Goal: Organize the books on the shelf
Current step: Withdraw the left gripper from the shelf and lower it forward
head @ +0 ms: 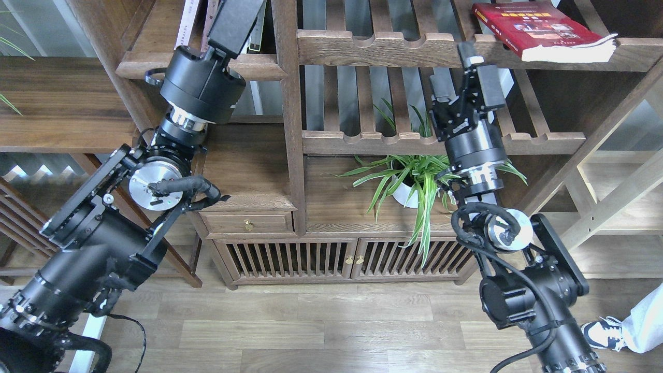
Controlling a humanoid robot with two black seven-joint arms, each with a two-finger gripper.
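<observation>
A thick red book [538,28] with a yellow title band lies flat on the upper slatted shelf at the top right. My right gripper [453,68] is open and empty, pointing up, just below and left of that book, apart from it. The solid plank shelf [261,66] with a rounded front edge is at the top left. My left gripper [235,20] reaches up over its front edge. Its fingers run past the top of the view, in front of thin upright books [185,23]. The upright books are partly in view.
A potted spider plant [414,176] stands in the middle compartment, behind my right wrist. Slatted rails [373,49] cross above and below the right gripper. A drawer unit [248,224] is lower down. A person's shoe [601,331] is on the floor at the bottom right.
</observation>
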